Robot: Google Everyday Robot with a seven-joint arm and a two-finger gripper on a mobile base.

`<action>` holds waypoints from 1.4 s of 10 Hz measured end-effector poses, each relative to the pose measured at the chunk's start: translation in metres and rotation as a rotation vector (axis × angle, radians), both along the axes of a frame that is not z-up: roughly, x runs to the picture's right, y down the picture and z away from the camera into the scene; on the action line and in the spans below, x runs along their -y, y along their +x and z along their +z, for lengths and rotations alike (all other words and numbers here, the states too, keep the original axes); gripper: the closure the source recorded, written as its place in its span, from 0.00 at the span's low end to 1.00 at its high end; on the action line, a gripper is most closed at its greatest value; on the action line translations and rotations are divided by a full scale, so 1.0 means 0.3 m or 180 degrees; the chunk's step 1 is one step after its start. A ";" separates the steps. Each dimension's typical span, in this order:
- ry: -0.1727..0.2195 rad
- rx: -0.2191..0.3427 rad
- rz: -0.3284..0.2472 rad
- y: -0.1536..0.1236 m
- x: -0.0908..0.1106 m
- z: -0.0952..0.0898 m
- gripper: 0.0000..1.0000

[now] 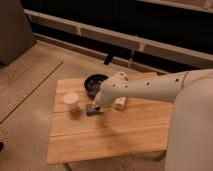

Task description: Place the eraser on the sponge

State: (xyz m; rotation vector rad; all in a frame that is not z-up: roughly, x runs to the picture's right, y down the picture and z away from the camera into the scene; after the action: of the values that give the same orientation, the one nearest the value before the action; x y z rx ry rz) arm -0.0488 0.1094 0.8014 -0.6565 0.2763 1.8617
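Eraser [90,110] — blue, partly hidden beneath the end effector [97,105], its grip impossible to tell

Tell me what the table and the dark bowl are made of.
The table looks like pale matte wood: plank lines show. The bowl is dark, faintly shiny, maybe ceramic or plastic. Whether the gripper holds the blue eraser is impossible to tell.

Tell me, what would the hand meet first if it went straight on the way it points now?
Most likely the table top: the hand points down toward it, though whether the blue eraser is in its grip is impossible to tell. Depth is unclear in this view.
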 end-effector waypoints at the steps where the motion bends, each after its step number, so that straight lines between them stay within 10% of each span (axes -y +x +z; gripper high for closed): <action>1: -0.0069 0.0048 -0.0088 -0.045 -0.014 0.025 1.00; 8: -0.0405 0.0026 -0.0285 -0.117 -0.098 0.138 0.96; 14: -0.0514 -0.0013 -0.0365 -0.115 -0.114 0.173 0.37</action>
State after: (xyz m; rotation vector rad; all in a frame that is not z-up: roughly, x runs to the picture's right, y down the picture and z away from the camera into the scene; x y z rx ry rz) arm -0.0833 0.1436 0.8531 -0.7316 0.4615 1.7431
